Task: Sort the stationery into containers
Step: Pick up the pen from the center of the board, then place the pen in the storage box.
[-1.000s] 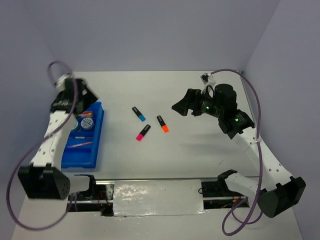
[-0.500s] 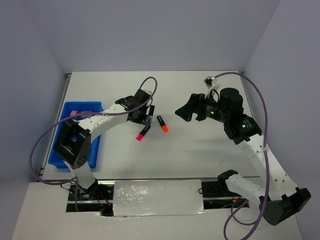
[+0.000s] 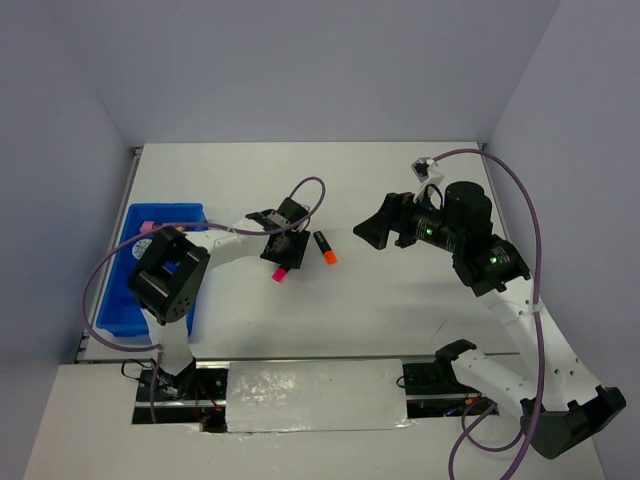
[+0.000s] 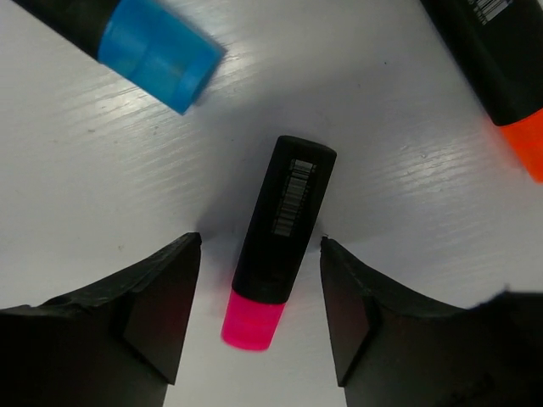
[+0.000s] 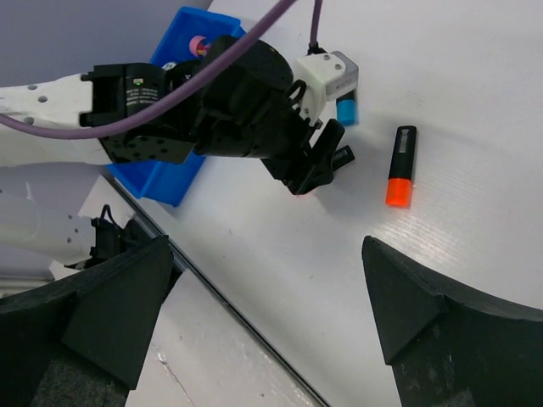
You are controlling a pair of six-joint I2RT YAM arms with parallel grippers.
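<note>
A pink-ended black highlighter [image 4: 284, 229] lies flat on the white table between the fingers of my left gripper [image 4: 260, 244]. The jaws are open, with a gap on each side of it. In the top view this gripper [image 3: 283, 252] is down over the highlighter, whose pink end [image 3: 279, 273] pokes out. The blue-ended highlighter [image 4: 153, 51] lies just beyond it and the orange-ended one [image 3: 325, 247] to its right. The blue tray [image 3: 110, 310] stands at the far left, with a pink cylinder [image 3: 147, 226] at its far end. My right gripper [image 3: 372, 230] hovers open and empty right of the highlighters.
The left arm's forearm and purple cable [image 3: 310, 190] stretch from the tray across to the highlighters and hide much of the tray. The table's front edge [image 5: 212, 292] runs below the right gripper. Grey walls close in the table at the back and sides.
The left arm swung from over the tray to the highlighters and came down over the pink-ended one, its jaws narrowing around it. The right gripper shifted slightly right and stayed open.
</note>
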